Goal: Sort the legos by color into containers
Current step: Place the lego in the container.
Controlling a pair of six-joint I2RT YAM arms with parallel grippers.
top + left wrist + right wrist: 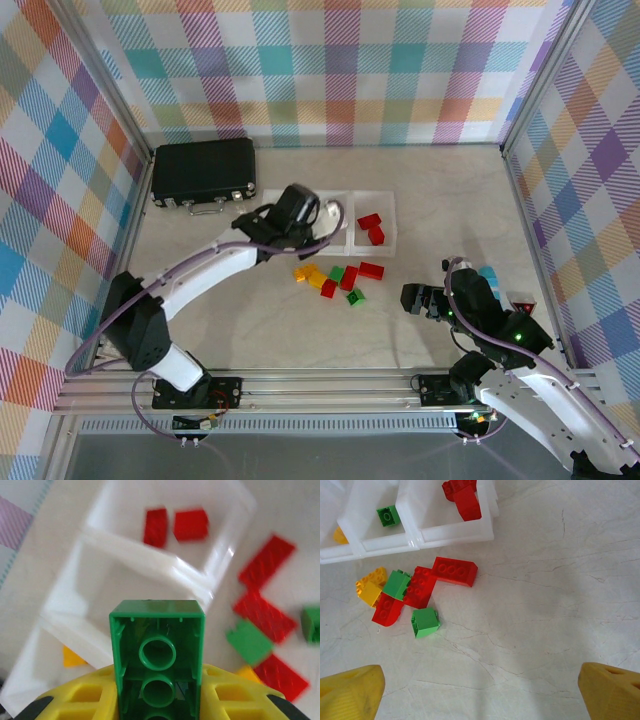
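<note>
Gripping green brick [157, 650] tight in left hand [157, 695], hollow underside toward wrist camera. Hanging above row of trays, with middle tray [125, 580] straight ahead and below, bare from that wrist view. Long axis of brick in line with fingers, pointing at middle tray. Red bricks [175, 525] in far tray [225, 510], yellow brick [72, 657] in near tray [30, 675]. Holding nothing in right hand [480, 690], fingers spread wide over desk [545, 605], loose bricks [415, 590] ahead-left. Likely next: lower, let go over middle tray. Left hand far nearer.
</note>
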